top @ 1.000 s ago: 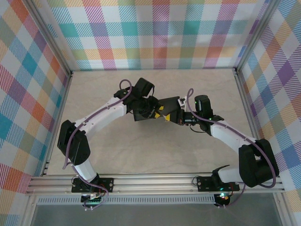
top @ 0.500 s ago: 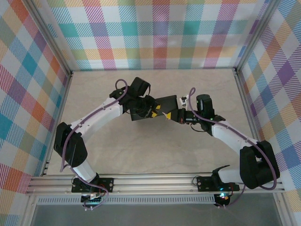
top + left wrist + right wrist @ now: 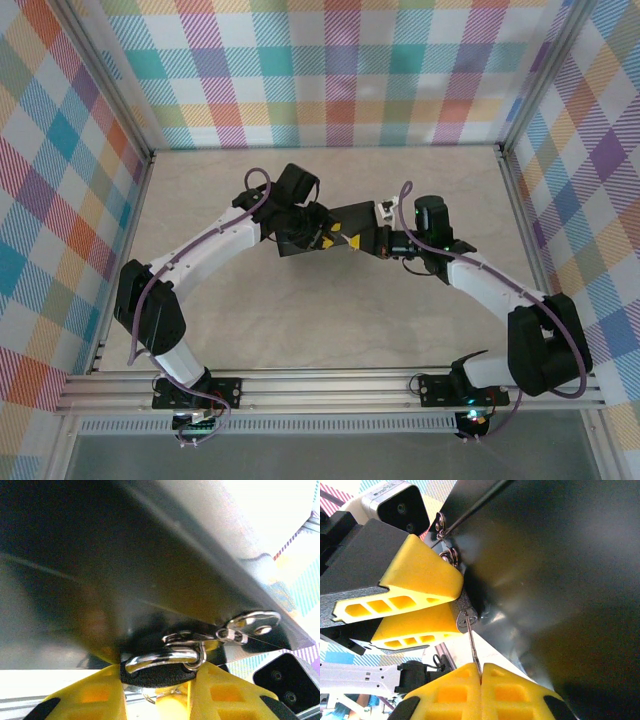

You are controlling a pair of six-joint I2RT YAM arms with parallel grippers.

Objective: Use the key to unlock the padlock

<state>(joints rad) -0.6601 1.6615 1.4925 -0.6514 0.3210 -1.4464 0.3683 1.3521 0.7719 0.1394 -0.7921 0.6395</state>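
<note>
Here the key [image 3: 473, 647] is showing as a thin, silvery-grey shaft, much slimmer than anything around it. It is lying slantwise just beside the box [image 3: 560, 580], close along the black wall. Its far tip is meeting the silver-ringed end of the padlock [image 3: 465, 616]; whether it is seated inside cannot be told.

The right claw [image 3: 481, 669] is pinching the key's near end, its two yellow fingers [image 3: 445, 690] pressing together with no gap showing except for the shaft itself.

The padlock is sitting right against the box's edge. From the left wrist it is appearing as a dark body with a bright curved shackle [image 3: 160, 658]. A silver hasp [image 3: 255, 622] is standing out from the box's edge just beside it.

The left claw [image 3: 159, 680] is gripping the padlock, its jaws standing partly apart with one yellow finger [image 3: 95, 695] on each side of the body.

From above, the box [image 3: 358, 216] is held up in the air over mid-table [image 3: 300, 320], with the left claw [image 3: 318, 237] reaching in at its left side and the right claw [image 3: 378, 243] at its right.
</note>
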